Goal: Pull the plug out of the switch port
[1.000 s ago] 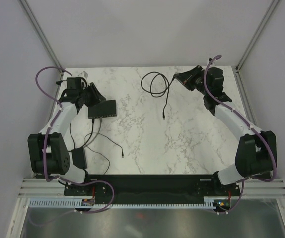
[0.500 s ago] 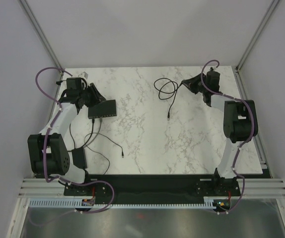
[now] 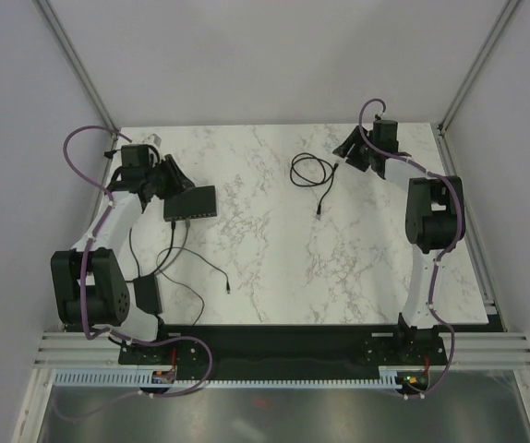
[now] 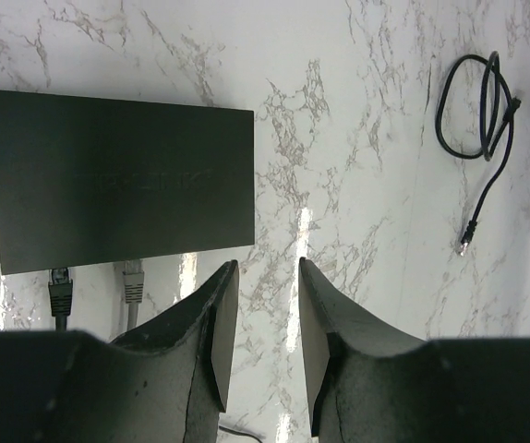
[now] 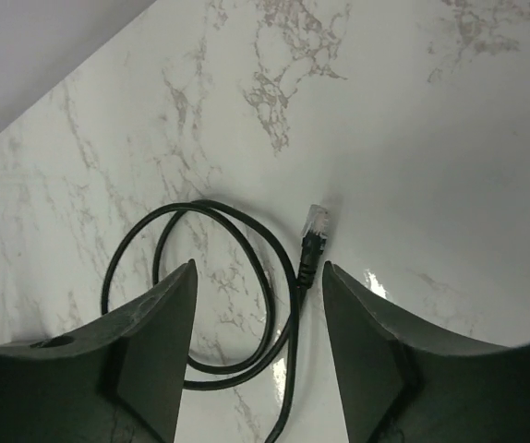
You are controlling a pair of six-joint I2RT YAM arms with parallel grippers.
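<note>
The flat black switch [image 3: 189,203] [image 4: 117,175] lies at the left of the marble table. Two plugs, one dark [image 4: 59,288] and one grey [image 4: 133,281], sit in the ports on its near edge. My left gripper [image 3: 174,175] [image 4: 265,272] hovers above the switch, open, with nothing between its fingers. A loose black cable [image 3: 323,199] lies coiled at the far middle. One clear plug [image 5: 313,226] of it rests on the table just past my right gripper [image 3: 346,150] [image 5: 258,272], which is open and holds nothing.
A black power-adapter brick [image 3: 147,295] sits near the left arm's base. A thin black lead [image 3: 211,269] trails from it toward the table's middle. The loose cable's other plug [image 4: 468,243] lies further toward the middle. White walls and frame posts close in the far corners.
My right gripper has opened and let go of the black cable's plug, which now lies on the table. The right arm came down toward the table. The left arm has not moved.
</note>
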